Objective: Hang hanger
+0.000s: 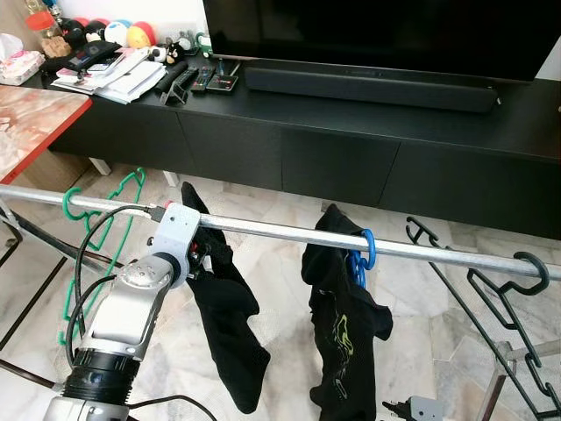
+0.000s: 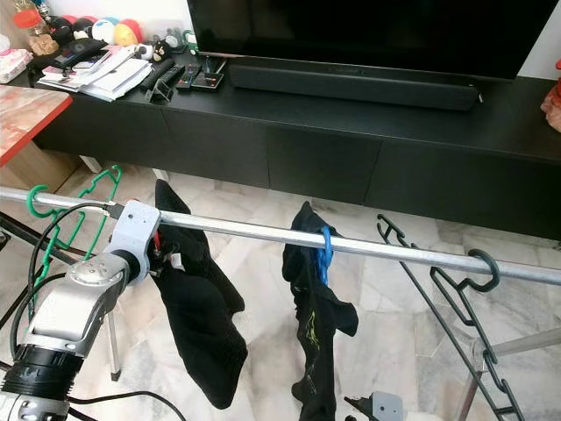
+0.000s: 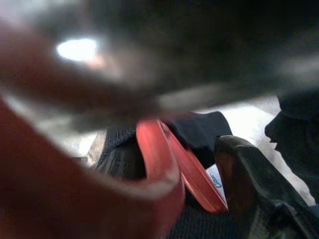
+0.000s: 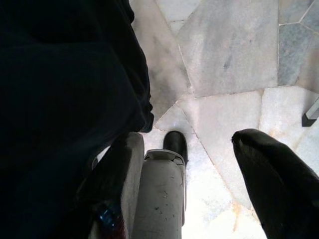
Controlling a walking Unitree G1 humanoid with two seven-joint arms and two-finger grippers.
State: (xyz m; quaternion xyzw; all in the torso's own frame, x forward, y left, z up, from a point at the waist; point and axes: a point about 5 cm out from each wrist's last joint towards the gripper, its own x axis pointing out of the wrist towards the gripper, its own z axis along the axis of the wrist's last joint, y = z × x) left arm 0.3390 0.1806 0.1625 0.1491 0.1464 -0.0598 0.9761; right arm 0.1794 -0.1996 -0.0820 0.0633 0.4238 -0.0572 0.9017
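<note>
The left arm is up at the metal rail (image 1: 289,232), its left pincer (image 1: 203,254) right in front of the rail against a black garment (image 1: 223,307) that hangs there. From the head views the fingers are buried in the cloth, but the left wrist view gives it away: a red hanger (image 3: 172,164) runs between a black fingertip (image 3: 249,184) and the blurred red mass close to the lens, so the pincer looks pressed onto that red hanger, with the black cloth just behind it. The hanger sits right at the rail, on the left half, though whether its hook is over the bar cannot be told from here. Further right on the rail a second black garment (image 1: 337,324) dangles from a blue hanger (image 1: 364,254) hooked over the bar. At the far left end a green hanger (image 1: 96,219) hangs empty, and at the right end a dark hanger (image 1: 500,298) is hooked on as well. Down low, the right pincer (image 4: 194,169) points at the marble floor (image 4: 234,59) with its two black fingers spread wide and nothing between them, dark cloth just beside it. Behind the rail stands a long black TV cabinet (image 1: 351,149) with a television (image 1: 377,35), a soundbar (image 1: 368,88) and scattered papers (image 1: 114,74) on top.
</note>
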